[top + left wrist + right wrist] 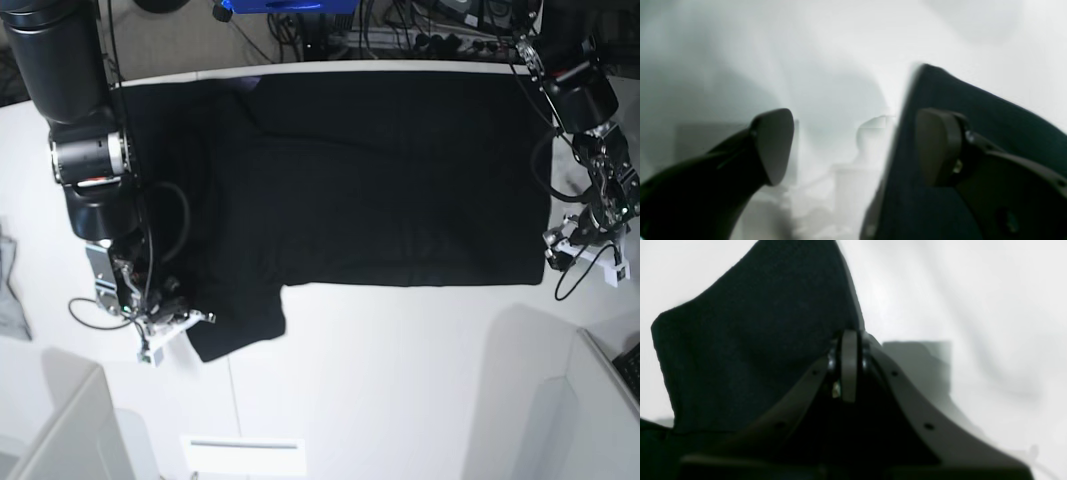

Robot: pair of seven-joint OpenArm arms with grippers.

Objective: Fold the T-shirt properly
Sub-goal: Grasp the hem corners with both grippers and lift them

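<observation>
White table (pixel 400 380); grey cloth (pixel 10 290) at its edge; cables (pixel 440 35) behind

The T-shirt (pixel 380 180) is soft, matt black cloth. The fingers (pixel 773 146) look like smooth dark plastic. The tabletop (pixel 400 380) is smooth and white.

Black T-shirt (pixel 370 180) flat on white table, one sleeve outstretched.

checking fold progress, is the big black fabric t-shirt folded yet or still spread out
Spread. In the base view the large black fabric T-shirt lies flat across the white table, one short sleeve sticking out, no part doubled over.
</observation>
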